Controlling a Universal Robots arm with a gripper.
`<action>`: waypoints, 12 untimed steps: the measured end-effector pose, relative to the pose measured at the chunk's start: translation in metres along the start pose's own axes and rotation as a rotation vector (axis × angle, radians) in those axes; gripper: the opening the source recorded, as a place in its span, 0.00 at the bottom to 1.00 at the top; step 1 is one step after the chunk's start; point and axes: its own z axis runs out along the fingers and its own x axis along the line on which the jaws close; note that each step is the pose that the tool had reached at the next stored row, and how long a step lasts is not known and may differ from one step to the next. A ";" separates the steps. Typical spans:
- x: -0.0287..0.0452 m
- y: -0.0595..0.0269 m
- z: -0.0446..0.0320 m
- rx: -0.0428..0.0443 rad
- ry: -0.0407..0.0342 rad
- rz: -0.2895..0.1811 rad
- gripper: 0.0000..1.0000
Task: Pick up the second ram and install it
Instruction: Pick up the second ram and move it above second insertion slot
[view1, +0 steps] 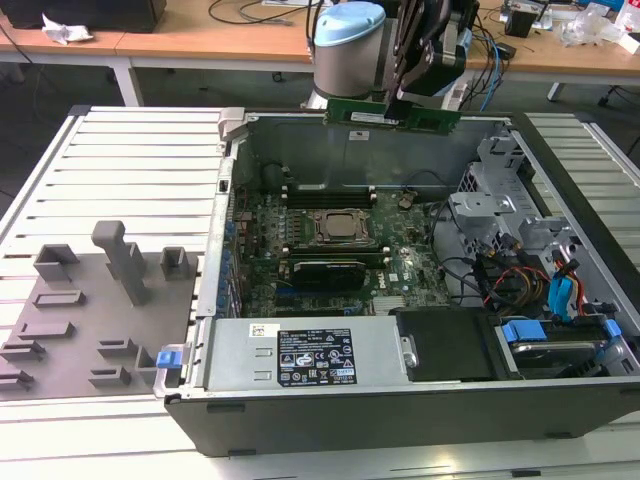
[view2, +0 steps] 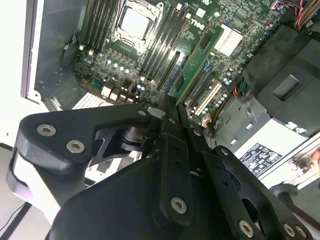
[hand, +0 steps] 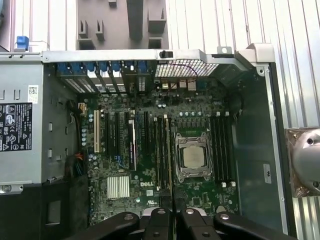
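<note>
In the exterior view the second ram (view1: 440, 119), a long green stick with a pale label, hangs level above the far wall of the open computer case (view1: 215, 300). My gripper (view1: 400, 106) is shut on it near its middle. From the shut fingers, the second wrist view shows the green stick (view2: 200, 62) running out over the motherboard. The gripper (hand: 172, 205) in the first wrist view sits over the board's edge near the processor socket (hand: 191, 156). Dark memory slots (hand: 220, 147) run along both sides of the socket.
A grey holder tray (view1: 90, 300) with upright blocks lies to the exterior view's left of the case. A power supply (view1: 310, 355) with a label fills the case's near side. Drive bays and coloured cables (view1: 540, 290) crowd its right. A workbench stands behind.
</note>
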 end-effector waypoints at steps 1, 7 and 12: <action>0.0001 -0.0007 0.0012 -0.0002 0.0000 0.000 0.13; 0.0001 -0.0065 0.0102 -0.0021 0.0001 0.000 0.13; 0.0004 -0.0125 0.0205 -0.0037 0.0002 0.000 0.13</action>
